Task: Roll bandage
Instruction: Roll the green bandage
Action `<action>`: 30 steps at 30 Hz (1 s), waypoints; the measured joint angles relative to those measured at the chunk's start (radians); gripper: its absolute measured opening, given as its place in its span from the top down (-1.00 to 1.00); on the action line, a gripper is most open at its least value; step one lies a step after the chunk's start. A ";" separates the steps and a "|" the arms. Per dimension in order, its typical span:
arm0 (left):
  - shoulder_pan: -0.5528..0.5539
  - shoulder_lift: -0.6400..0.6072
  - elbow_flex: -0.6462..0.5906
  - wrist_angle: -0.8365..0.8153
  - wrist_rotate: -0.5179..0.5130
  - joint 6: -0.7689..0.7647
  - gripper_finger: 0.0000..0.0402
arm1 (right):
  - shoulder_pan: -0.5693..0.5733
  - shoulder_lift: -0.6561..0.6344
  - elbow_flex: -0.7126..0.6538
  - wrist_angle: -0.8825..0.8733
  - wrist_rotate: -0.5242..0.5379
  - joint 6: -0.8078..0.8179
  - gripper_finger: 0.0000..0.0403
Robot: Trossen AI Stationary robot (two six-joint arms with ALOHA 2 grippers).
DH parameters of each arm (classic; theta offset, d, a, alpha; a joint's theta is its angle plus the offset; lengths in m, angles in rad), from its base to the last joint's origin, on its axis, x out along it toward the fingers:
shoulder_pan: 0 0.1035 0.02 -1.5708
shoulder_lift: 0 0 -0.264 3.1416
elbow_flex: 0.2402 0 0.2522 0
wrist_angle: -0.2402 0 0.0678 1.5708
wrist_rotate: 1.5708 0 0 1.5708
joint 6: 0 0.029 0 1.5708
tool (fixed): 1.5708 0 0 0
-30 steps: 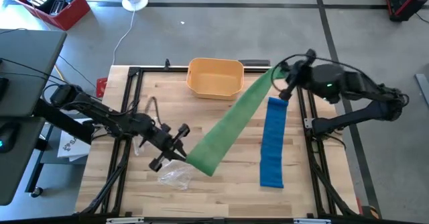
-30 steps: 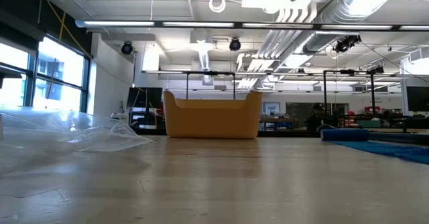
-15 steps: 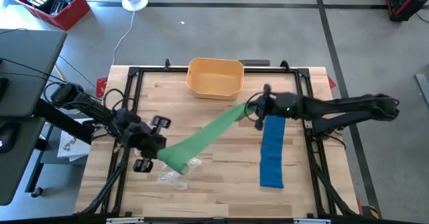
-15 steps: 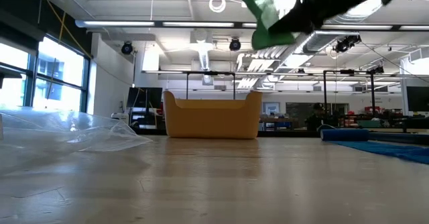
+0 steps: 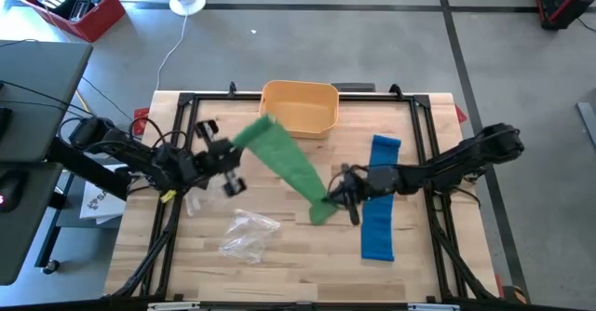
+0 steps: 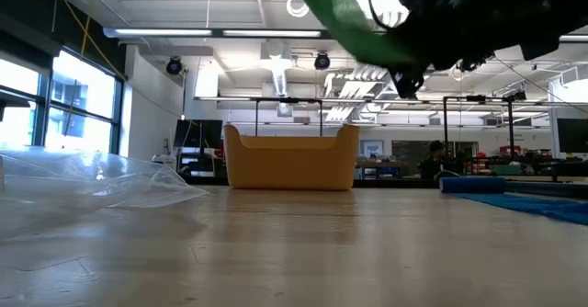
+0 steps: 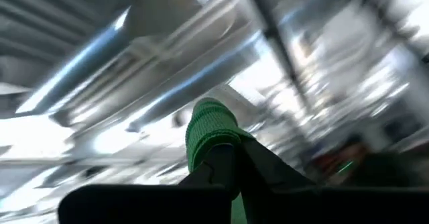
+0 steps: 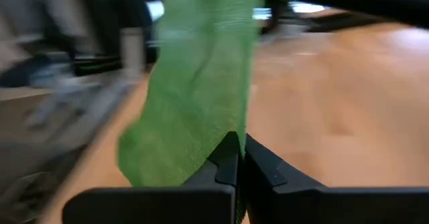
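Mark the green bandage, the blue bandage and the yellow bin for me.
green bandage (image 5: 291, 167): high view, middle of the strip.
blue bandage (image 5: 379, 227): high view, lower half of the flat strip.
yellow bin (image 5: 298, 92): high view, far rim.

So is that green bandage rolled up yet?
No. The green bandage hangs spread between the left gripper and right gripper, both shut on its ends.

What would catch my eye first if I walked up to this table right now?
Most striking is the green bandage, held in the air over the middle of the table between two dark arms: the left gripper pinches one end and the right gripper the other. Beside it a blue bandage lies flat on the right side, a yellow tub stands at the far edge, and a crumpled clear plastic bag lies near the front left.
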 joint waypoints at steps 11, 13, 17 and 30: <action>0.312 -0.023 0.000 -0.648 -0.002 -0.299 0.99 | 0.152 -0.172 0.060 0.037 -0.086 0.046 1.00; 0.339 -0.023 0.000 -0.772 0.040 -0.363 0.99 | 0.180 -0.214 0.105 -0.032 -0.054 0.025 1.00; 0.352 -0.023 0.000 -0.953 0.138 -0.452 0.99 | 0.232 -0.286 0.251 -0.305 0.113 -0.047 1.00; 0.204 -0.005 0.000 -1.249 0.331 -0.643 0.99 | 0.233 -0.307 0.832 -0.936 0.536 -0.257 1.00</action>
